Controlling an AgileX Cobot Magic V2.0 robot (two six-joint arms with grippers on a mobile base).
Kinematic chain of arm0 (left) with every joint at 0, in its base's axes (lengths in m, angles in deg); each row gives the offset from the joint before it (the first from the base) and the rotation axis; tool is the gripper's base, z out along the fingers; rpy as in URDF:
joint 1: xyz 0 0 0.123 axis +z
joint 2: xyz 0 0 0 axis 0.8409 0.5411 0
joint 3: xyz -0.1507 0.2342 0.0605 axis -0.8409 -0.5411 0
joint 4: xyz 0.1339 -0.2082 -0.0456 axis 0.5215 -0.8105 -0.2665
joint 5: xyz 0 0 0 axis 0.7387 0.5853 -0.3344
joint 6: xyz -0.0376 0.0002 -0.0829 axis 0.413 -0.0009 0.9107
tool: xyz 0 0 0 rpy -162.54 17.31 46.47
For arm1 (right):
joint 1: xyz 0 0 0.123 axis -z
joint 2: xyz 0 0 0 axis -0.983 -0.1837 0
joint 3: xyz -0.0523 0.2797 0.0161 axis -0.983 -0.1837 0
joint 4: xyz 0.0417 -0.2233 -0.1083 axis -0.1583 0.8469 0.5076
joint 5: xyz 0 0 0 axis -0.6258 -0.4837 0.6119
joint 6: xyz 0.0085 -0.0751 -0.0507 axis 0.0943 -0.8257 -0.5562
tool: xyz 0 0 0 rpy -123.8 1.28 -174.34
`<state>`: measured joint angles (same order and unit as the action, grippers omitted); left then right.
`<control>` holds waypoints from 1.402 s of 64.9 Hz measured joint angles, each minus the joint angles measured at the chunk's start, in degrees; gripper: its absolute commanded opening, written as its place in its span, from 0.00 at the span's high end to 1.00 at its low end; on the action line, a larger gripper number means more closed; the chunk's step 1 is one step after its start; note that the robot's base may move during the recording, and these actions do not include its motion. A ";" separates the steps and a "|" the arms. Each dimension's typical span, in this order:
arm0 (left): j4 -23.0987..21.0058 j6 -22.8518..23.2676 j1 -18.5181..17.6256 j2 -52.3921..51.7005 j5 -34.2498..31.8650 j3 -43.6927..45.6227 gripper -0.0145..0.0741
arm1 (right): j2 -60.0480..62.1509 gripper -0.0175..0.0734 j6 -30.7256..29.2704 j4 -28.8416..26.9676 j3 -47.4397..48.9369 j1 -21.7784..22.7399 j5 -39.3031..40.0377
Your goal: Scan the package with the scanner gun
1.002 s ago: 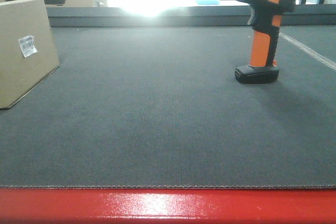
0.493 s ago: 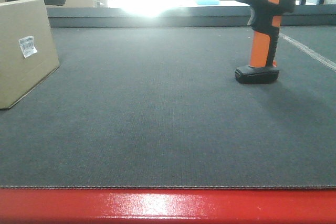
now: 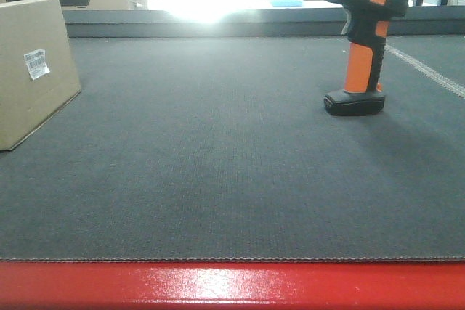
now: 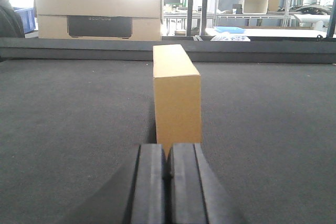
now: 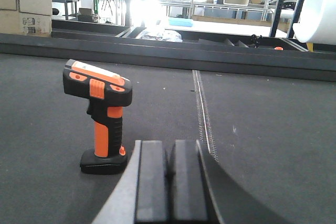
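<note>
The package (image 3: 33, 70), a plain tan cardboard box with a small white barcode label, rests on the dark belt at the far left of the front view. In the left wrist view the package (image 4: 177, 95) stands end-on straight ahead of my left gripper (image 4: 168, 153), which is shut and holds nothing. The scanner gun (image 3: 362, 41), orange and black, stands upright on its flat foot at the right. In the right wrist view the scanner gun (image 5: 102, 116) is ahead and to the left of my right gripper (image 5: 169, 150), shut and empty.
Cardboard boxes with a dark panel (image 4: 98, 17) stand behind the belt's raised far edge (image 3: 218, 19). A seam strip (image 5: 203, 114) runs along the belt right of the scanner. A red frame edge (image 3: 232, 284) borders the near side.
</note>
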<state>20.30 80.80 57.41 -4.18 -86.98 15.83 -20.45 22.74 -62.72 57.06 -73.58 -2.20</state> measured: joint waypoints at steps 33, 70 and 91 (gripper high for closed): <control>0.00 0.00 0.00 0.00 0.00 0.00 0.96 | 0.00 0.98 0.19 0.20 0.00 0.00 0.00; 0.00 0.00 0.00 0.00 -0.11 0.00 0.96 | 15.43 0.98 13.76 7.69 -16.48 0.00 0.66; 0.00 0.00 0.00 0.00 -0.11 0.00 0.96 | 15.69 0.98 13.91 8.05 -17.03 0.02 2.14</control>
<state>20.30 80.80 57.41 -4.18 -87.09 15.83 -4.76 36.66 -54.68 40.03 -73.55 -0.06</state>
